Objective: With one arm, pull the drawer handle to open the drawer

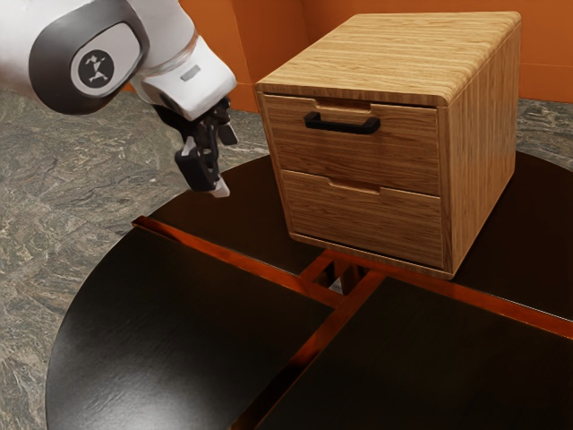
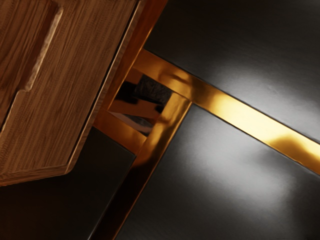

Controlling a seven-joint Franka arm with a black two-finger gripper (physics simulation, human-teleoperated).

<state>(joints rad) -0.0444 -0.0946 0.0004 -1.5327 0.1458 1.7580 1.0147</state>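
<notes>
**Handle not yet reached**

The wooden cabinet (image 1: 483, 134) stands toward one o'clock on the round black table (image 1: 161, 340). Its top drawer (image 1: 403, 152) is shut and carries a black bar handle (image 1: 342, 124). The end effector (image 1: 206, 170) hangs well apart at the handle's nine o'clock, grasping nothing; I cannot tell whether it is spread or closed. It should come in level, straddle the bar and pull straight out.

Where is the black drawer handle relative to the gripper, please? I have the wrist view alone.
Observer: The black handle sits on the upper drawer of the cabinet, toward the exterior view's right of the gripper.
Operator: Is the gripper touching it?
Observer: No, it hangs apart from the cabinet, above the table.
Operator: Is the upper drawer open at all?
Observer: It looks flush with the cabinet's front, so shut.
</notes>
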